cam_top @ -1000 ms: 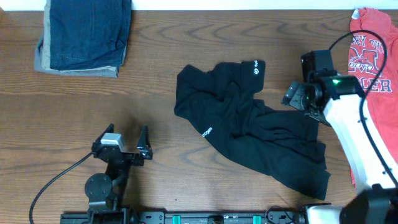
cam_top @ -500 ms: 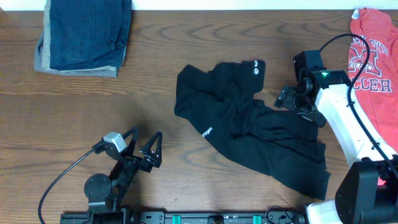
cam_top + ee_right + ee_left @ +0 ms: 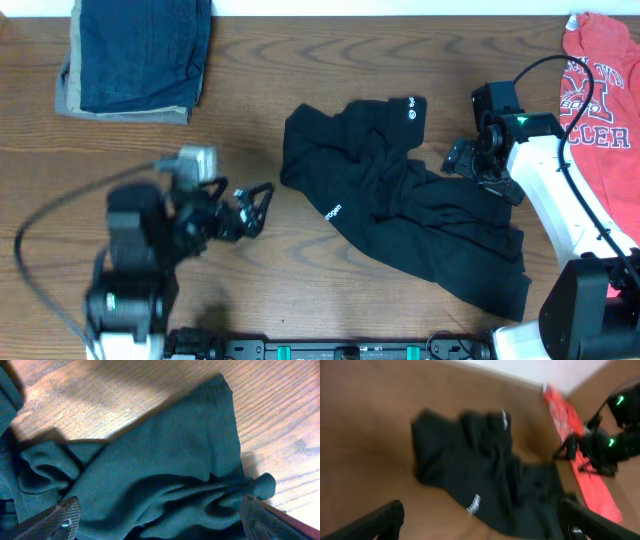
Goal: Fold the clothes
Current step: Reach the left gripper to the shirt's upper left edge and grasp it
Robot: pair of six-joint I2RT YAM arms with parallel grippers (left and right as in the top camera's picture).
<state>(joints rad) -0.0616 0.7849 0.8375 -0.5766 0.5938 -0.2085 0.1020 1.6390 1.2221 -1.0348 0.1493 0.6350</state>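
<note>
The black shirt (image 3: 420,215) lies crumpled in the middle of the table (image 3: 250,120). The left gripper (image 3: 260,205) is spread wide and empty, just left of the shirt's left edge, apart from it. The right gripper (image 3: 458,160), also spread and empty, hovers over the shirt's right side.

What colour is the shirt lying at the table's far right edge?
That shirt is red with white printed lettering; the overhead view shows it best.
</note>
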